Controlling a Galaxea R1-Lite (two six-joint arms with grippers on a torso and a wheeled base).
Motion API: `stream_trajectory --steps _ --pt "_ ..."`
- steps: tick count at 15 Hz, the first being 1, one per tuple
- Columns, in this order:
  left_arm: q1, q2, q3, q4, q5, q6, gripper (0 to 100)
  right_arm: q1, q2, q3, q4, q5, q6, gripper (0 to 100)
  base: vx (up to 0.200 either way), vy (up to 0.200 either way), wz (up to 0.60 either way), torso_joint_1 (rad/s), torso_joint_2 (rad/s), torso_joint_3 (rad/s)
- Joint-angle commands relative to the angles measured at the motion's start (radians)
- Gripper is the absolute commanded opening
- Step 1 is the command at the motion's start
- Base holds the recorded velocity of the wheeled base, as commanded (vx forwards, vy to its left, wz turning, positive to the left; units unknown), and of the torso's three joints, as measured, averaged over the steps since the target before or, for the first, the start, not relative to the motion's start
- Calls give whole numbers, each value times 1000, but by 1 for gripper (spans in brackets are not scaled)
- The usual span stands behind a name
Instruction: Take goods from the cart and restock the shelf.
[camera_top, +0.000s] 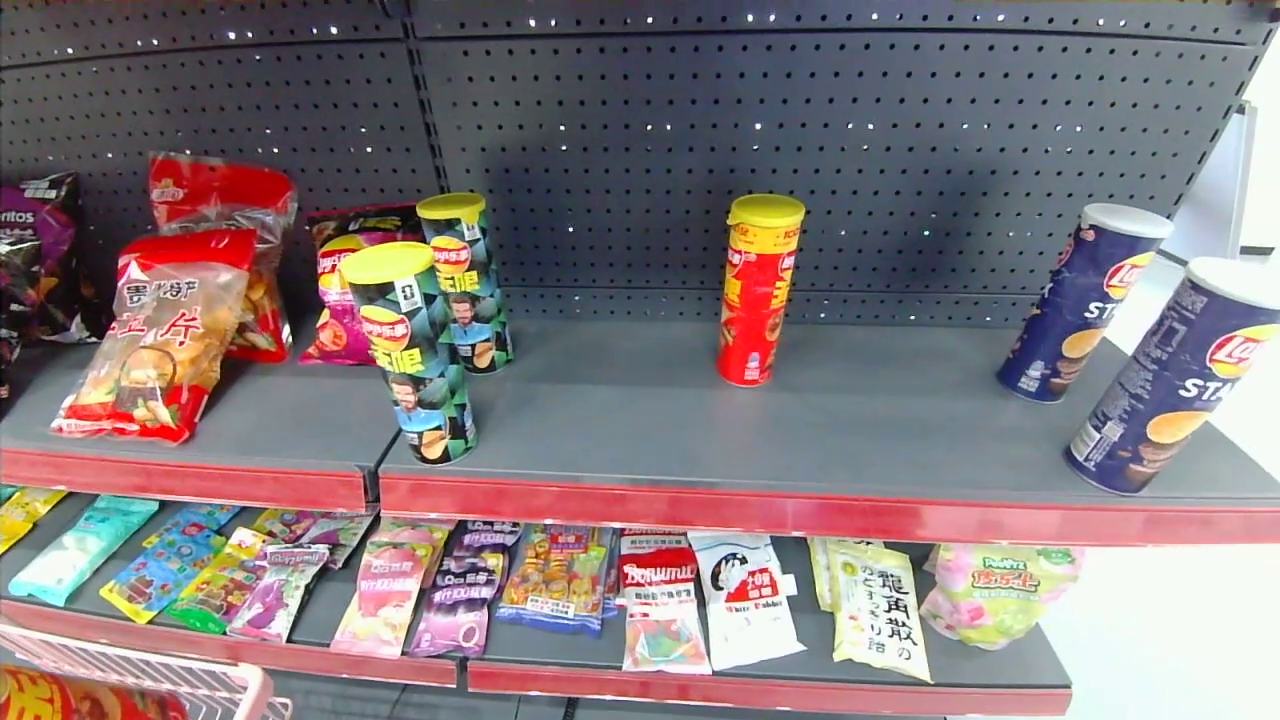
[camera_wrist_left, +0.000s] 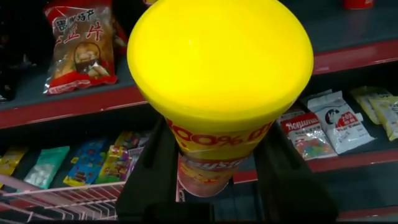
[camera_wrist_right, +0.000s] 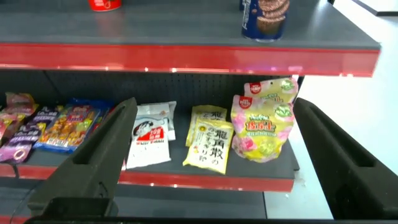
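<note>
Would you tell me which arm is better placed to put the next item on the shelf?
Left: the left hand already grips a yellow-lidded can, while the right hand is open and empty.

On the top shelf (camera_top: 640, 420), snack bags (camera_top: 165, 330) sit at the left. A pair of tubes (camera_top: 420, 350) stands just right of them. A single tube (camera_top: 758, 290) stands in the middle, and two more tubes (camera_top: 1085, 300) stand at the far right. Small packs (camera_top: 560, 580) lie in a row on the lower shelf (camera_top: 760, 690). My left tool (camera_wrist_left: 221, 174) grips another tube (camera_wrist_left: 217, 62) in front of the shelves.
</note>
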Motion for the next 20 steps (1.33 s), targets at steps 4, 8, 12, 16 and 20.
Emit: stream_trajectory --steps 4,8,12,16,20 --pt "-2 -6 -2 0 -9 0 0 0 0 0 0 1 -2 100 0 0 0 13 2 -1" --pt "-11 -44 18 3 -35 -5 0 0 0 -6 -6 24 -5 100 0 0 0 0 0 0" --pt "-25 -29 -13 0 -81 -140 0 80 438 -505 -7 217 38 100 0 0 0 0 0 0" --pt "-20 48 -51 -3 -67 -186 0 273 923 -746 -41 303 -51 100 0 0 0 0 0 0" --pt "-20 56 -63 -1 -28 -180 0 402 1270 -769 -325 298 -94 100 0 0 0 0 0 0"
